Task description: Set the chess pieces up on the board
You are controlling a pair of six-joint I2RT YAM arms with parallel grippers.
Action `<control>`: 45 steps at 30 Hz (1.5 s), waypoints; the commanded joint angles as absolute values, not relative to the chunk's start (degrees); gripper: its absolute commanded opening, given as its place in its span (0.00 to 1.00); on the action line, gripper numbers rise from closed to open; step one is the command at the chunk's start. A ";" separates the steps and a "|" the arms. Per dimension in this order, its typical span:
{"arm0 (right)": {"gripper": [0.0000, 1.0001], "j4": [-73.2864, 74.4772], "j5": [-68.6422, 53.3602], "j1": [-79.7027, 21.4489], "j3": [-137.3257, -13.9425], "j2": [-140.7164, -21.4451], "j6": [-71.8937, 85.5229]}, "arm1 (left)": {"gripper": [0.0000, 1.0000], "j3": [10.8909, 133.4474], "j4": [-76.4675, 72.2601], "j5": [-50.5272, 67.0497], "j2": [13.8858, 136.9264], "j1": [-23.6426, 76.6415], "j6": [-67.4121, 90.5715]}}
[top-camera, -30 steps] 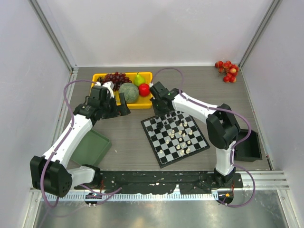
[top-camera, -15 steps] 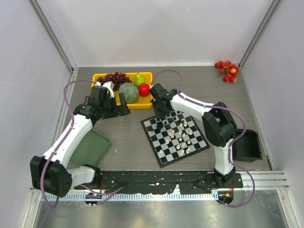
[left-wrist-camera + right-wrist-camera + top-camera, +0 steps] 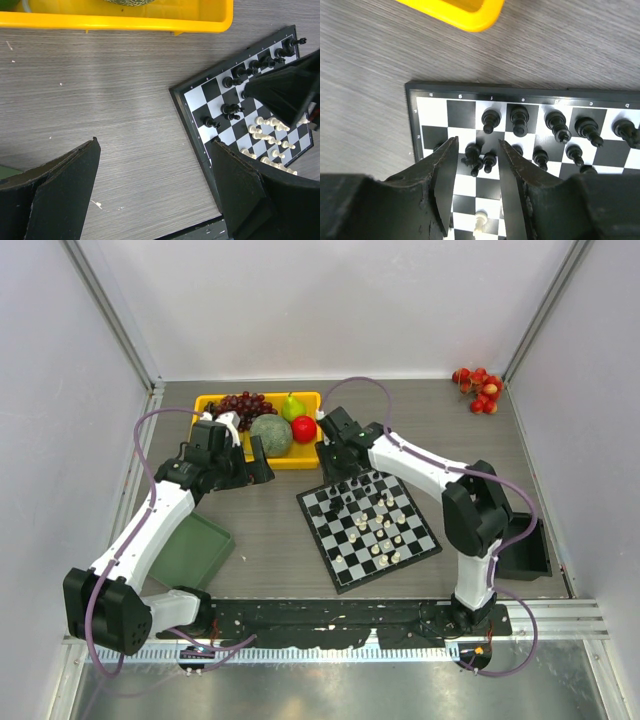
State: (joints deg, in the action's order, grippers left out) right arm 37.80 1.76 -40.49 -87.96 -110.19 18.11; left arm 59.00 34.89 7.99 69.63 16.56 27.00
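Right gripper [image 3: 476,165] hangs open over tiny black chess pieces [image 3: 481,159] (light, rigid, easily toppled) on the board [image 3: 422,112], best pinched mid-body.

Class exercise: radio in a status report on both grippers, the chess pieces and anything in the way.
Left gripper open, over bare table. Right gripper open, straddling black chess pieces at the board far corner. Yellow tray just beyond; neighbouring pieces crowd close.

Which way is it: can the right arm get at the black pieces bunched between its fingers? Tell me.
Probably yes. The right gripper is open right above the black pieces near the board's far corner, one finger either side. Nothing covers them, though they stand close together, so taking just one looks tricky.
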 commanded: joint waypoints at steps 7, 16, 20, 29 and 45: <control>0.43 36.47 -2.19 -40.87 -82.10 -103.36 17.49 | 1.00 59.06 32.69 8.70 69.70 16.79 27.16; 0.43 35.59 -3.17 -42.27 -83.05 -106.52 17.23 | 1.00 58.80 32.43 8.35 69.26 16.79 27.16; 0.43 36.82 -1.76 -42.45 -84.28 -108.37 17.05 | 1.00 58.80 32.70 8.35 69.17 16.79 27.16; 0.41 37.27 -1.32 -42.45 -84.55 -109.95 16.61 | 1.00 58.62 32.61 8.44 69.35 16.87 27.07; 0.29 38.41 -1.67 -42.36 -85.34 -111.27 16.17 | 1.00 59.24 32.52 8.88 70.05 16.79 27.16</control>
State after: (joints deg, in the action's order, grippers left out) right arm 37.85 -1.83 -42.26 -83.35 -111.28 16.58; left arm 58.89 34.50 8.01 69.80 16.56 27.00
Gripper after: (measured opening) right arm 0.307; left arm 0.995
